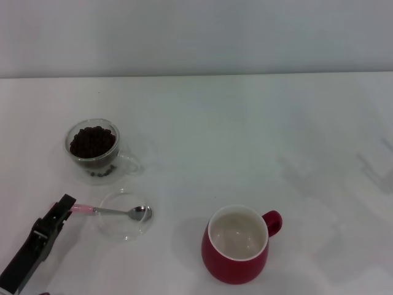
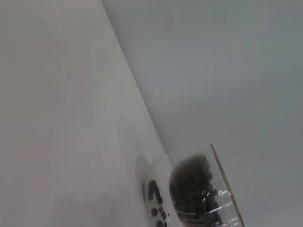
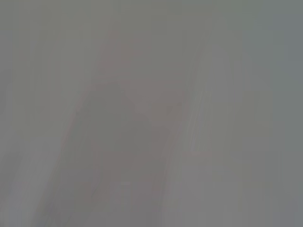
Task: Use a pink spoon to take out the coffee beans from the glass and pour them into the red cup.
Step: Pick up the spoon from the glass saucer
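The pink spoon point(image 1: 110, 211) lies flat, its metal bowl resting on a flat clear glass disc point(image 1: 126, 224) and its pink handle pointing left. My left gripper point(image 1: 64, 203) is at the front left, its tip at the end of the pink handle. The glass point(image 1: 93, 150), heaped with coffee beans point(image 1: 92, 141), stands behind the spoon. It also shows in the left wrist view point(image 2: 199, 194). The red cup point(image 1: 238, 246) stands at the front centre with its handle to the right and a bare cream inside. My right gripper is out of view.
The white table point(image 1: 245, 135) runs back to a pale wall. A few loose beans lie in the bottom of the glass's double wall point(image 1: 101, 173). The right wrist view shows only a grey blur.
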Controlling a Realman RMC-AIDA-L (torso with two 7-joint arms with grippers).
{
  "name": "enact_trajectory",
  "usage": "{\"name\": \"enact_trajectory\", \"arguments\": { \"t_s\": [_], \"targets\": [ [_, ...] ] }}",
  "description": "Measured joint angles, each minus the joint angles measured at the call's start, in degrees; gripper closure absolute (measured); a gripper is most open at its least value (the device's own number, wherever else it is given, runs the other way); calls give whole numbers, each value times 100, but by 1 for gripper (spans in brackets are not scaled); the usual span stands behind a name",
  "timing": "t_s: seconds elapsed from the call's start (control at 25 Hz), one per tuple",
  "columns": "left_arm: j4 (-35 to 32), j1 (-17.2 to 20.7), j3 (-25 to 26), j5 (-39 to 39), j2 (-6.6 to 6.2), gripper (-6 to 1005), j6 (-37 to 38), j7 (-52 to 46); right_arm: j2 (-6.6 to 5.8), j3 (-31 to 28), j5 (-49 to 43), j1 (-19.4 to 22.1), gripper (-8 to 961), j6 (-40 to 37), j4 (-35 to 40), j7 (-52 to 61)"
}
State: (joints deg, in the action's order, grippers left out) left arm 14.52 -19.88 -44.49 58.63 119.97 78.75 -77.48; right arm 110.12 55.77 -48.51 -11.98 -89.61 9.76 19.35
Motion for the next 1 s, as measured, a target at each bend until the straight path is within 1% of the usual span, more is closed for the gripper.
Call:
{"name": "enact_trajectory", "arguments": {
  "t_s": [0.08, 0.28, 0.52, 0.64, 0.76, 0.96, 1.0],
  "targets": [
    [-3, 6, 2, -20, -6, 668, -19, 0, 5, -5, 0, 3, 228, -2, 0, -1],
    [-101, 1, 1, -18, -18, 666, -176, -21, 11, -5, 0, 12, 228, -10, 0, 13],
    [-155, -4, -9, -5, -22, 664, -244, -32, 49, -5, 37, 30, 228, -55, 0, 4],
    [-182, -26, -20, 5, -39, 741, -246, -9, 65, -5, 42, 32, 228, -64, 0, 1],
    [-261, -22, -27, 16, -44, 818, -247, -5, 110, -5, 53, 27, 228, -79, 7, -32],
    [-303, 27, -41, 39, -49, 880, -217, 25, 182, -57, 59, 25, 228, -84, 10, -138],
    [-305, 29, -45, 54, -52, 880, -197, 36, 196, -69, 60, 28, 228, -84, 15, -151]
  ]
}}
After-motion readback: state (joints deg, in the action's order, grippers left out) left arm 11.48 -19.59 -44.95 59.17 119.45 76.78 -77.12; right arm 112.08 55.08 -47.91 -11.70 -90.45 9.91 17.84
